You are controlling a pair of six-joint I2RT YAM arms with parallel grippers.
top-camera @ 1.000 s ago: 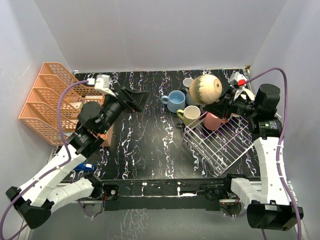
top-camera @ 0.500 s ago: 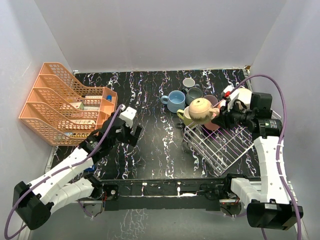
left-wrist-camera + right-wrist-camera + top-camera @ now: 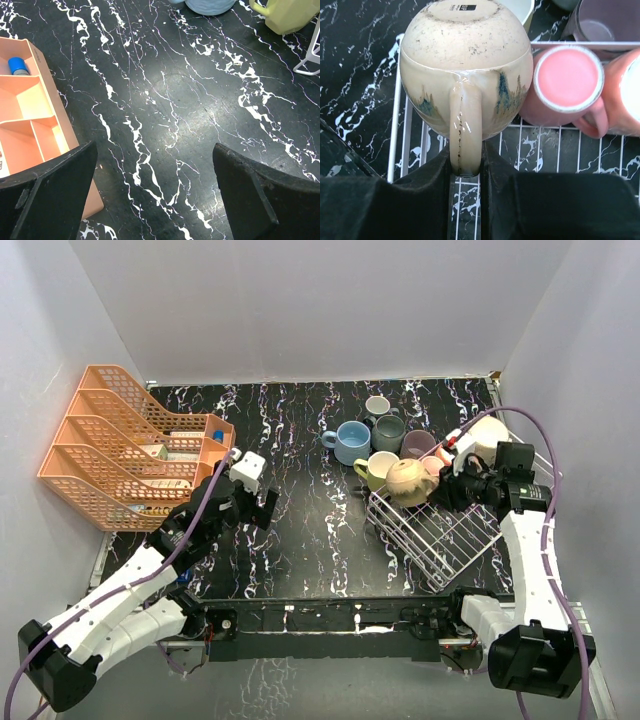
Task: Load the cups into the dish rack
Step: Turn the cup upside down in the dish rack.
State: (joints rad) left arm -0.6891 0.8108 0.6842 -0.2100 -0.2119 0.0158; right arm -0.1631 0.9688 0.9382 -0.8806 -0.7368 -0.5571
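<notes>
Descent of the tan mug (image 3: 407,480) was the principal change noted. Within the last second I brought it down from high above the dish rack (image 3: 442,540) to just over that rack's far left corner. There it hung inverted, base uppermost, with its mouth close above the wires. My right gripper (image 3: 466,167) was clamped on the mug's handle, pinching it from both sides, and I had not let go. Whether the mug already touched the rack wires could not be told from either view. Inside the rack, immediately right of the tan mug, a pink mug (image 3: 568,77) sat with its base showing, apparently inverted and touching or nearly touching the tan one. A peach mug (image 3: 630,90) lay just beyond it. Outside the rack, along its far side, the pale yellow mug (image 3: 380,468), mauve mug (image 3: 418,443), blue mug (image 3: 352,440), grey-teal mug (image 3: 388,430) and small grey mug (image 3: 377,405) stood unloaded. My left gripper (image 3: 155,200) had withdrawn from its raised position to hover low over the tabletop well left of the rack, spread wide and holding nothing. In my judgement the tan mug's placement was near completion, needing only a short lowering and release. At least five cups remained to be loaded.
</notes>
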